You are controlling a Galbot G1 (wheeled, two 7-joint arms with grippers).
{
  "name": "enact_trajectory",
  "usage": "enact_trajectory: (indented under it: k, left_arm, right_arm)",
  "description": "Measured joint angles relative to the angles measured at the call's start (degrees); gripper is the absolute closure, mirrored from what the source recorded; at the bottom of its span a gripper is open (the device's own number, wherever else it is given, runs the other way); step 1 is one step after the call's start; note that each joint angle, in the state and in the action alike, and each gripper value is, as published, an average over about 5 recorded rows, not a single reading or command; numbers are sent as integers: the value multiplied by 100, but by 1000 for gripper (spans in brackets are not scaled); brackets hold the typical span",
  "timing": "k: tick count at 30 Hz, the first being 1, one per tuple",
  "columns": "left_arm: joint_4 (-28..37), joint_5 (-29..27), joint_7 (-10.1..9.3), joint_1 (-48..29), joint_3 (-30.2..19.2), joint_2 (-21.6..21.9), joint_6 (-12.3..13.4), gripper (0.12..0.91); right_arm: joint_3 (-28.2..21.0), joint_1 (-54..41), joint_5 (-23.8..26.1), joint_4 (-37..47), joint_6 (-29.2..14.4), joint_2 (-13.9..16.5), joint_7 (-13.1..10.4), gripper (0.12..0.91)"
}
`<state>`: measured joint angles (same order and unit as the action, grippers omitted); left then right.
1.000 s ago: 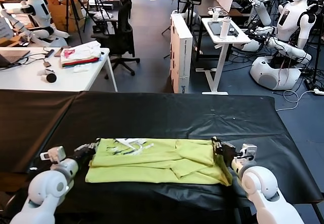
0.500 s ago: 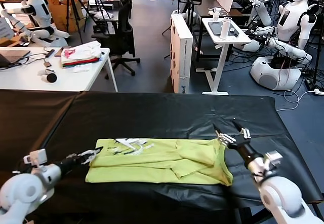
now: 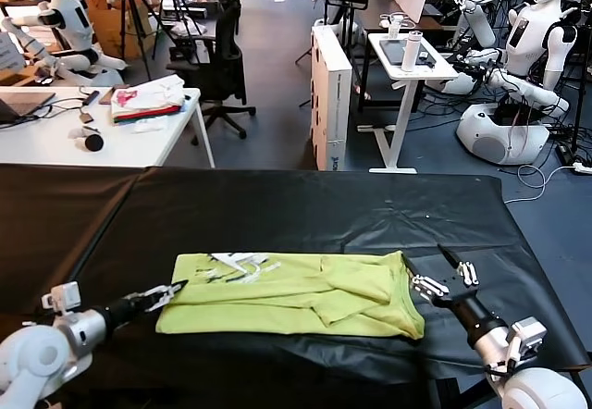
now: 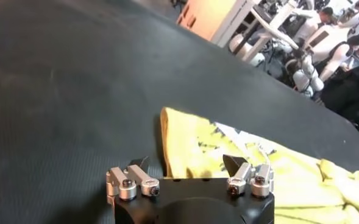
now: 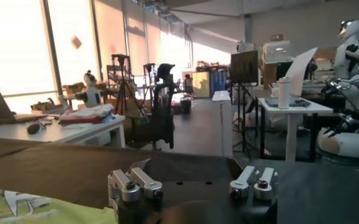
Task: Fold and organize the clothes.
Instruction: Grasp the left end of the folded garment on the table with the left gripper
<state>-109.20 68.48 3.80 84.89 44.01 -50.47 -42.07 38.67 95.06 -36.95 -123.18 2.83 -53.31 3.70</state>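
Note:
The lime yellow-green T-shirt (image 3: 291,293) lies flat on the black table (image 3: 296,210), folded into a long band with its white print near the left end. My left gripper (image 3: 165,294) is open, just off the shirt's left edge and holding nothing. In the left wrist view the shirt (image 4: 301,182) spreads out beyond the open left gripper (image 4: 186,163). My right gripper (image 3: 446,279) is open and empty, a little to the right of the shirt's right end. The right wrist view shows a corner of the shirt (image 5: 21,210) beside the open right gripper (image 5: 186,163).
Beyond the black table, a white desk (image 3: 55,141) carries a white-pink-red pile (image 3: 148,97) and small items. An office chair (image 3: 217,53), a white cabinet (image 3: 330,94), a side table (image 3: 407,62) and other robots (image 3: 527,57) stand further back.
Both grippers have let go of the shirt's ends, opened, and drawn back toward the near table edge. The right one has also moved outward to the right. The shirt stays flat.

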Motion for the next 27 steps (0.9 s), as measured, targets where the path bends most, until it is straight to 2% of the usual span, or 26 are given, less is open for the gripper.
enact_trajectory:
  k: [20,23,26,27]
  left_arm:
    - [-121,-34,-17,70,-104,-328,3,125]
    - [-116,-41,-32,83,-100,-340,3,189]
    - [-118,-55,-44,105,-94,-354,-2,349]
    - [-123,-62,-47,114,-93,-360,-5,425]
  right_arm:
    - [-89,-12,111,-47,1,-122,-8,118]
    - [-115,-38,135,-48,1,-147,-10,118]
    - [-149,-58,161,-48,1,-176,-13,118]
    - [-157,-61,168,-48,1,-184,-14,118]
